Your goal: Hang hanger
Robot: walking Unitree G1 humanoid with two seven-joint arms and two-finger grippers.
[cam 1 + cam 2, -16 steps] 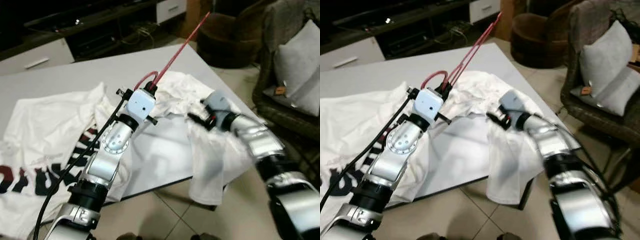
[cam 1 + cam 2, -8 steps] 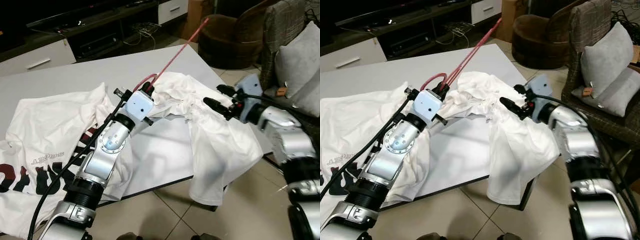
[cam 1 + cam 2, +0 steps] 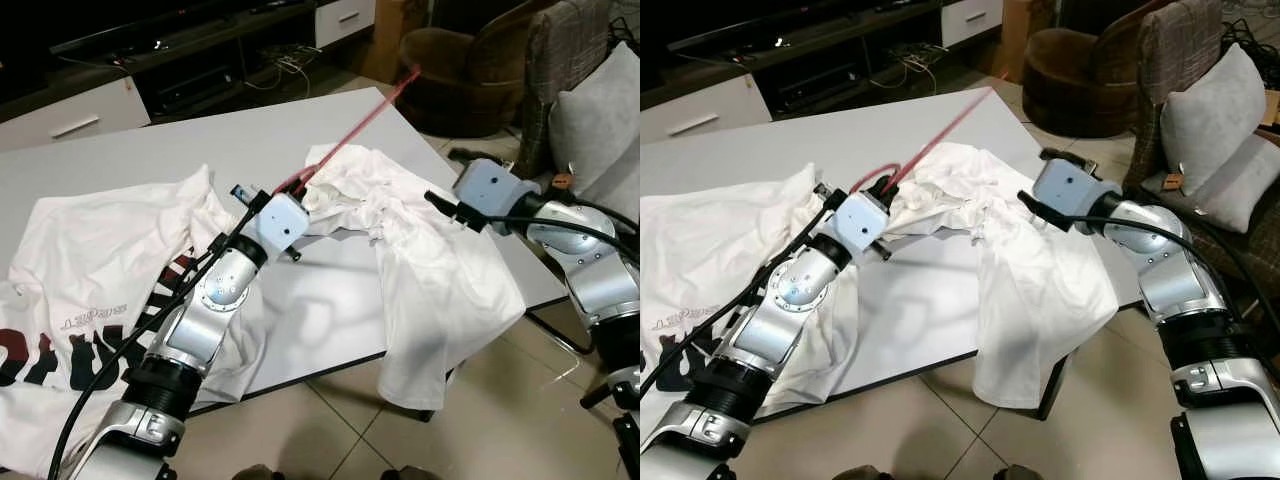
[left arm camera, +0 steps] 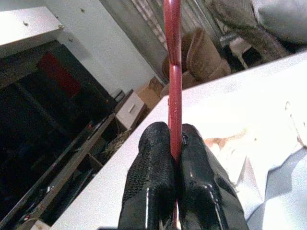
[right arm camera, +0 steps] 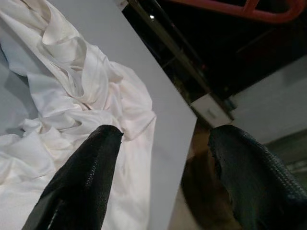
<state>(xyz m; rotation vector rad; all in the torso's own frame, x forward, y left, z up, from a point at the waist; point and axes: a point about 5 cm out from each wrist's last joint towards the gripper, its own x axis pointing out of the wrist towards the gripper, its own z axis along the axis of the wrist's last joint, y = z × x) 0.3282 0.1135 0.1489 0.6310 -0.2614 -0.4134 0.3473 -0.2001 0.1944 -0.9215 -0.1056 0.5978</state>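
Note:
My left gripper (image 3: 296, 188) is shut on a red hanger (image 3: 360, 125), whose rod slants up and away over the grey table (image 3: 180, 140). In the left wrist view the two black fingers (image 4: 153, 177) press together on the red rod (image 4: 171, 57). A crumpled white shirt (image 3: 430, 270) lies on the table's right part and drapes over its edge. My right gripper (image 3: 448, 180) hovers open just above the shirt's right side, with nothing between its fingers (image 5: 81, 187). The right wrist view has the shirt (image 5: 72, 96) below and the hanger (image 5: 230, 8) overhead.
A second white T-shirt with dark print (image 3: 100, 270) covers the table's left part. Beyond the right edge stand a brown armchair (image 3: 460, 70) and a wicker chair with a grey cushion (image 3: 600, 130). A low dark TV cabinet (image 3: 70, 110) runs behind the table. Tiled floor lies in front.
My right gripper has lifted off the shirt and drawn back to the right, its wrist turned. My left gripper has tilted the hanger a little lower and to the right.

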